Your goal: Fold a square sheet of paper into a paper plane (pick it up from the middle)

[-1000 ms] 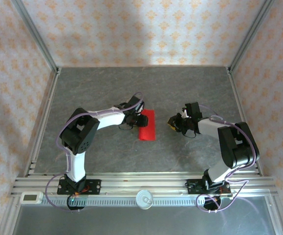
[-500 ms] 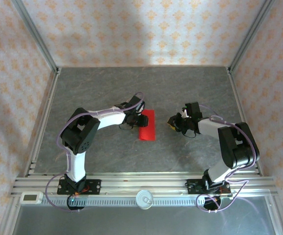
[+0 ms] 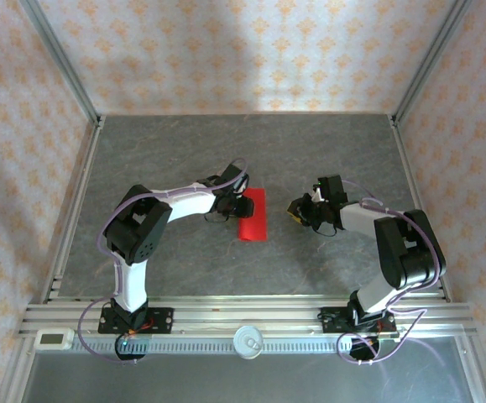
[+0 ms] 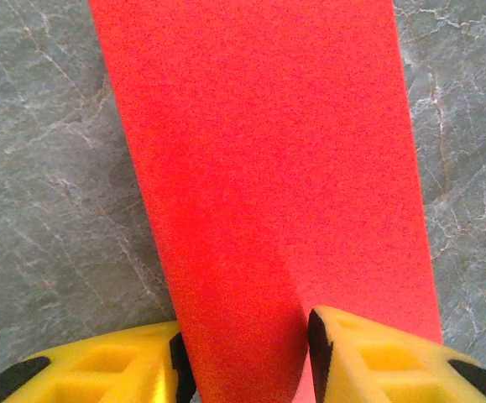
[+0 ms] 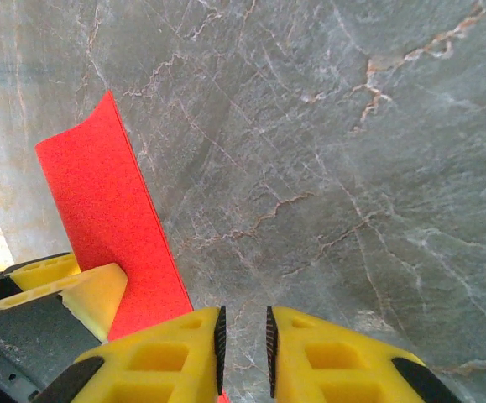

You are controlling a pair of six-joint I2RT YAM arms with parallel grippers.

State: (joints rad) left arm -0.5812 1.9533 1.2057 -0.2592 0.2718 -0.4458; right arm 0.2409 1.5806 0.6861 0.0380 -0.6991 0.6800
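The square sheet of paper point(image 3: 255, 220) is bright red and lies on the grey table as a narrow folded strip, long side running away from the arms. My left gripper point(image 3: 241, 204) sits at its left edge. In the left wrist view a raised fold of the paper point(image 4: 268, 126) runs between the yellow fingers, and my left gripper point(image 4: 243, 361) has both pads against it. My right gripper point(image 3: 296, 211) hovers a short way right of the strip, apart from it. Its jaws point(image 5: 243, 353) stand a narrow gap apart over bare table, with the paper point(image 5: 108, 210) off to the left. The paper plane is out of view.
The marbled grey table point(image 3: 184, 151) stretches out behind and to both sides of the strip. Aluminium rails point(image 3: 243, 315) run along the near edge and up both sides. Patterned walls point(image 3: 251, 50) close off the back and sides.
The left jaws have drawn slightly closer together on the paper's fold. Neither the arms nor the paper have visibly moved.
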